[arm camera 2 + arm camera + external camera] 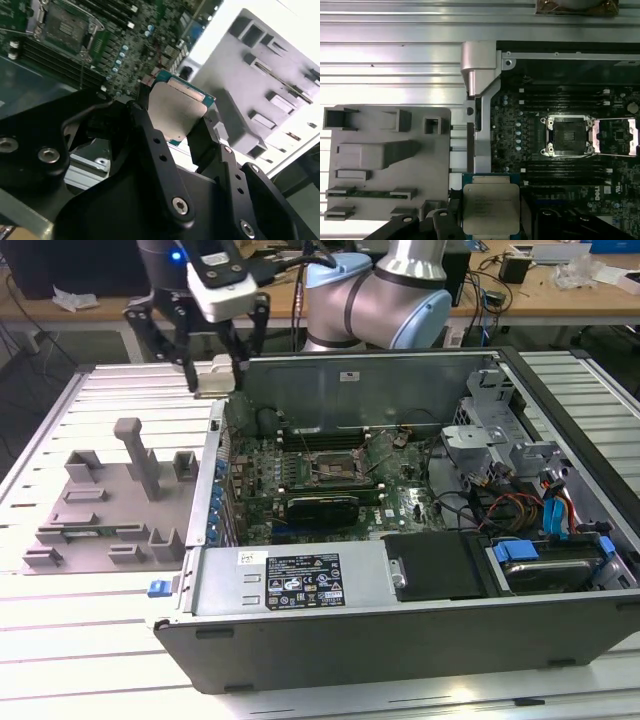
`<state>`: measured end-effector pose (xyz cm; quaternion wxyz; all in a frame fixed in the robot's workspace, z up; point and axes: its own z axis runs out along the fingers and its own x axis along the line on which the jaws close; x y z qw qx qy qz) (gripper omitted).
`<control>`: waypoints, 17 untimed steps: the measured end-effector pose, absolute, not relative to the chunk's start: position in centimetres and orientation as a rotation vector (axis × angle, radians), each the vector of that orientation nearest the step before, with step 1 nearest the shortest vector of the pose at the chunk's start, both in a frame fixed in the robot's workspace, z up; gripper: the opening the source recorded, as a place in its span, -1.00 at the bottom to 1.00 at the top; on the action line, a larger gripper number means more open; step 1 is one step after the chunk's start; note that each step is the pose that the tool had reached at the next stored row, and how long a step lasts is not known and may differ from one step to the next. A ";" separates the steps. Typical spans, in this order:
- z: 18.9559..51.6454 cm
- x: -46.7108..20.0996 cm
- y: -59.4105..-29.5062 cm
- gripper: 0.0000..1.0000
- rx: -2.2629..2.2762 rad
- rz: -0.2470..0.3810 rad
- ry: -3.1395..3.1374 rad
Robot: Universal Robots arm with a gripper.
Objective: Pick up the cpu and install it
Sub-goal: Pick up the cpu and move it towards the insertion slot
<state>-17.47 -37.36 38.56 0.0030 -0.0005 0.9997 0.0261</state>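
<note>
The cpu (491, 206), a small square chip with a silver metal top and a thin green rim, sits between the black fingers of my gripper (491, 212) in both wrist views. The gripper (175, 114) is shut on the cpu (176, 111), holding it by two opposite edges. In the exterior view the gripper (213, 365) hangs above the back corner of the open computer case (400, 640), on the exterior view's left. The motherboard's cpu socket (568, 136) lies open and bare, its metal lid (617, 136) flipped aside. The socket (330, 470) is to the exterior view's right of the gripper and lower.
A grey plastic fixture plate (110, 500) with raised blocks lies on the slatted metal table (60, 640), beside the case. Inside the case are a long black card (322, 508), a black drive bay (440, 565), cables (520, 505) and metal brackets (480, 440). The arm's elbow (380, 300) stands behind the case.
</note>
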 end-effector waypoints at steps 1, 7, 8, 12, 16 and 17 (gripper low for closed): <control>38.6 -17.1 -37.4 0.09 -0.001 0.082 3.134; 38.6 -13.9 -37.4 0.09 -0.002 0.082 3.134; 38.6 -13.5 -37.4 0.09 -0.002 0.082 3.134; 38.6 -12.1 -37.4 0.09 -0.002 0.082 3.134; 38.6 -11.5 -37.4 0.09 -0.002 0.082 3.134; 38.5 -11.5 -37.4 0.09 -0.002 0.083 3.134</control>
